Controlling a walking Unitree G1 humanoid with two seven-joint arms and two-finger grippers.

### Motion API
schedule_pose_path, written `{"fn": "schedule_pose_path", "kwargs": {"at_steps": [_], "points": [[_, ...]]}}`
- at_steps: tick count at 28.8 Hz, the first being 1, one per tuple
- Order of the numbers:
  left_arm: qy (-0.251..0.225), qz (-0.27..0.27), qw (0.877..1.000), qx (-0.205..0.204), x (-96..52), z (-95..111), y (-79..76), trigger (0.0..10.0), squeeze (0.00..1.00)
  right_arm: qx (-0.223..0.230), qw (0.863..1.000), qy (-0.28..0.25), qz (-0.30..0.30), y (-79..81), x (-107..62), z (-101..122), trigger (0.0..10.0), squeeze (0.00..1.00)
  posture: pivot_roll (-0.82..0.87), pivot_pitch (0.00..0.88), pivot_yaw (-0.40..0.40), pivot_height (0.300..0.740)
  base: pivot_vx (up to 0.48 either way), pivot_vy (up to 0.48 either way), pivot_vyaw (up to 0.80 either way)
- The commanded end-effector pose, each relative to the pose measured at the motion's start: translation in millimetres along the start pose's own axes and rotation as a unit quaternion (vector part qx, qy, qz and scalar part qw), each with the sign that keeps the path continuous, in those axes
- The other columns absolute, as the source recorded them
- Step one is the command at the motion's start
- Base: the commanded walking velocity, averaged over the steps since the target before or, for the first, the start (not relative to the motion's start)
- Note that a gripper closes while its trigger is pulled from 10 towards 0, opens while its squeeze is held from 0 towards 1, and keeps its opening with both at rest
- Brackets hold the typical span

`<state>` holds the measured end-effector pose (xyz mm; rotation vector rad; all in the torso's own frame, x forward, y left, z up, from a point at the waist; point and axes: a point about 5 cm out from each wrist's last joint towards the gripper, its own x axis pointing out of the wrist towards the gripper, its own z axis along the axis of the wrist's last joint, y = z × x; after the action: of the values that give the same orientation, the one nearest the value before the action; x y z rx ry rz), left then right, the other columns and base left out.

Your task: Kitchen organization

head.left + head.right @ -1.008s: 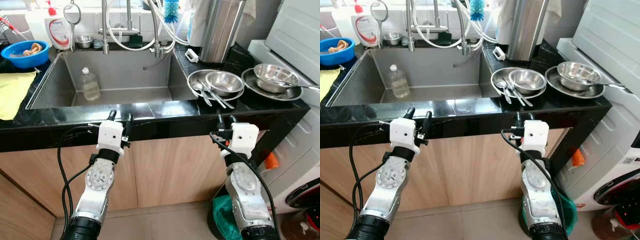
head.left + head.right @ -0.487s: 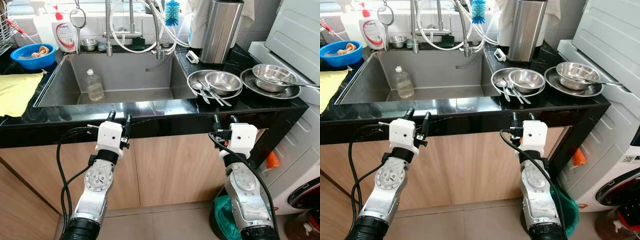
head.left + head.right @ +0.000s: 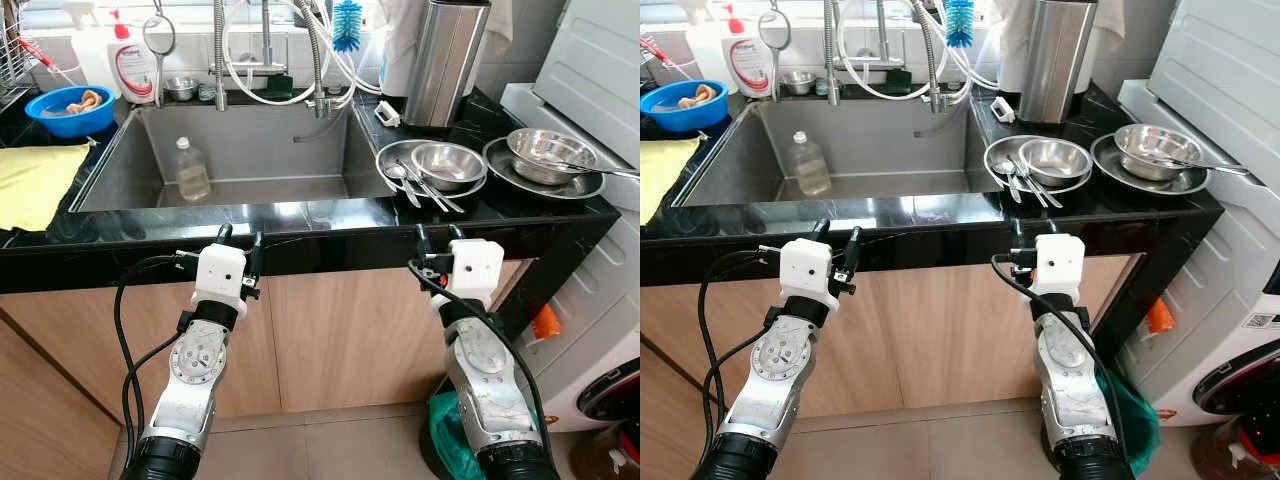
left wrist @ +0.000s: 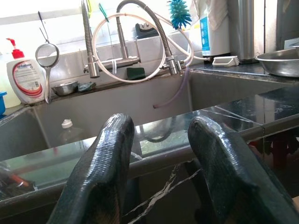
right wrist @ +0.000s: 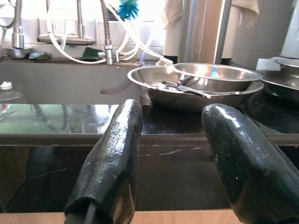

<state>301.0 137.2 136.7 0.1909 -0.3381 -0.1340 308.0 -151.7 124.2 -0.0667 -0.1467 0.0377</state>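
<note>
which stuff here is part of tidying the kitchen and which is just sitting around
Likely for the job:
- steel bowl with spoons on the counter
- second steel bowl on a plate
- plastic bottle in the sink
- left gripper and right gripper, both open, empty, at the counter edge

Just lying about:
- blue bowl
- yellow cloth
- soap bottle
- washing machine

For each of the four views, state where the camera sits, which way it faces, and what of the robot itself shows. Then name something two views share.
Left eye, right eye: on the head, looking down at the sink; both arms show.
Left wrist: behind the open left tool, facing the faucet.
Right wrist: behind the open right tool, facing the steel bowls.
Shared: the blue brush hangs in both wrist views.
</note>
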Motion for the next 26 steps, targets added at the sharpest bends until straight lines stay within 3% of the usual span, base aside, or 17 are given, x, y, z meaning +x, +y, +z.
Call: {"fn": "schedule_pose_path", "kwargs": {"at_steps": [1,21,26], "points": [[-0.004,-0.014,1.000,0.004,1.1,3,-4.5,10.0,0.00,0.004,1.000,0.003,0.008,1.5,3.8,0,10.0,0.00,-0.13,0.000,-0.025,0.706,0.000,0.000,0.00],[-0.003,-0.012,1.000,0.004,3.2,4,-5.0,10.0,0.00,0.002,1.000,-0.013,0.015,5.2,30.8,14,10.0,0.00,-0.13,0.000,-0.027,0.706,0.000,0.000,0.00],[-0.013,-0.009,1.000,-0.002,1.9,6,-4.4,10.0,0.00,0.008,0.999,-0.046,0.010,5.7,23.2,20,10.0,0.00,-0.13,0.000,-0.028,0.706,0.000,0.000,0.00]]}}
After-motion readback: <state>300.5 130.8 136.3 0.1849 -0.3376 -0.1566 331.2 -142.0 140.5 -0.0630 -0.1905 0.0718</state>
